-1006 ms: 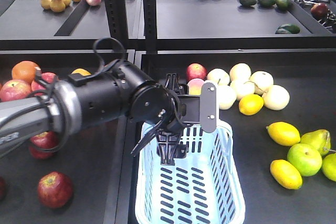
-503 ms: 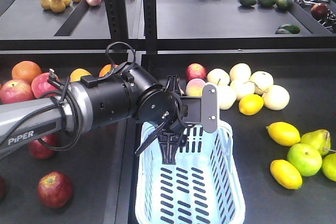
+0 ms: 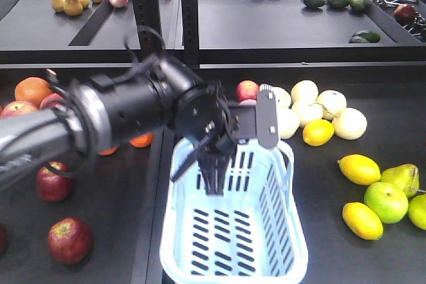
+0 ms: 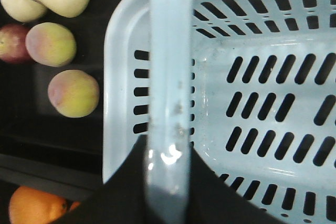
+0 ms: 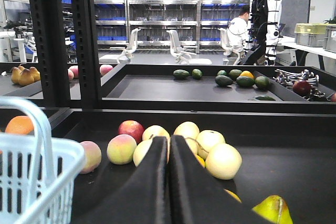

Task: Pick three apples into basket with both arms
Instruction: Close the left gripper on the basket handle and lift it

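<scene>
Jaws of the left gripper (image 4: 167, 150) clamp the handle (image 4: 168, 51) of the empty light blue basket (image 3: 166, 231), those of the right gripper (image 5: 168, 140) press together on nothing, and the dark red apples (image 3: 69, 239) on the counter (image 3: 113, 231) beside it are all yet to be picked.

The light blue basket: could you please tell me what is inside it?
The basket holds no visible fruit. The left gripper, shut on the handle, covers part of its far end in the front view.
</scene>
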Robot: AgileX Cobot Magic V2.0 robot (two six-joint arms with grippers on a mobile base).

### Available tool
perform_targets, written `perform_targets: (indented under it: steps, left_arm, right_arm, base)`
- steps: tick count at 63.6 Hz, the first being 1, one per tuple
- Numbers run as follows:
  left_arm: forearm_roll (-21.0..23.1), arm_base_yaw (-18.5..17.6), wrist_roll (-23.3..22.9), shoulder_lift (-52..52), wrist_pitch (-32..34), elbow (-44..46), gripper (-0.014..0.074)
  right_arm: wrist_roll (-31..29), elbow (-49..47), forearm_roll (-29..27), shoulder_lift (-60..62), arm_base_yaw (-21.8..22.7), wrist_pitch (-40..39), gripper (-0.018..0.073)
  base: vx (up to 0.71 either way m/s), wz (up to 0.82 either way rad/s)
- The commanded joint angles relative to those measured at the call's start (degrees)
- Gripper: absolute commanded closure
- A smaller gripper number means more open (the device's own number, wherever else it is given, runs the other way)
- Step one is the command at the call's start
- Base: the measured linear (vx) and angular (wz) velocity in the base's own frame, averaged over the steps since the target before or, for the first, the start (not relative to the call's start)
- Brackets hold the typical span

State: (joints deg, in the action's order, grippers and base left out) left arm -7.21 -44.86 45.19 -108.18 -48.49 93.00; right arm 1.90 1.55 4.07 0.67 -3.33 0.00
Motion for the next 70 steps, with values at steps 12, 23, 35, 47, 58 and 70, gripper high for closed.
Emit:
perform_targets:
  steps: [12, 23, 35, 47, 58, 70]
  left_arm:
    - [-7.15, -0.11, -0.71, 13.95, -4.29, 7.07, 0.0603]
    - [-9.56, -0.11, -0.71, 21.02, -10.06, 7.57, 0.0603]
    - [-10.31, -0.11, -0.71, 28.95, -16.54, 7.57, 0.0603]
    - [-10.31, -0.11, -0.71, 35.77, -22.78, 7.57, 0.0603]
    - [-10.09, -0.11, -0.77, 40.54, -23.03, 7.57, 0.0603]
    - [-10.09, -0.11, -0.77, 43.54, -23.03, 7.57, 0.0603]
  right_arm:
    - [-0.4, 0.83, 0.6, 0.73, 0.49, -4.37, 0.0568]
    - [-0.4, 0.83, 0.6, 0.73, 0.49, -4.37, 0.0568]
    - [-0.4, 0.83, 0.6, 0.73, 0.49, -4.37, 0.0568]
    - [-0.4, 0.83, 0.6, 0.73, 0.49, -4.37, 0.0568]
    - [-0.4, 0.83, 0.6, 0.73, 0.49, -4.37, 0.0568]
    - [-0.4, 0.83, 0.6, 0.73, 0.49, -4.37, 0.0568]
  base:
    - [0.0, 0.0]
    - [0.0, 0.0]
    - [0.0, 0.0]
    - [0.0, 0.0]
    - [0.0, 0.0]
    - [0.0, 0.0]
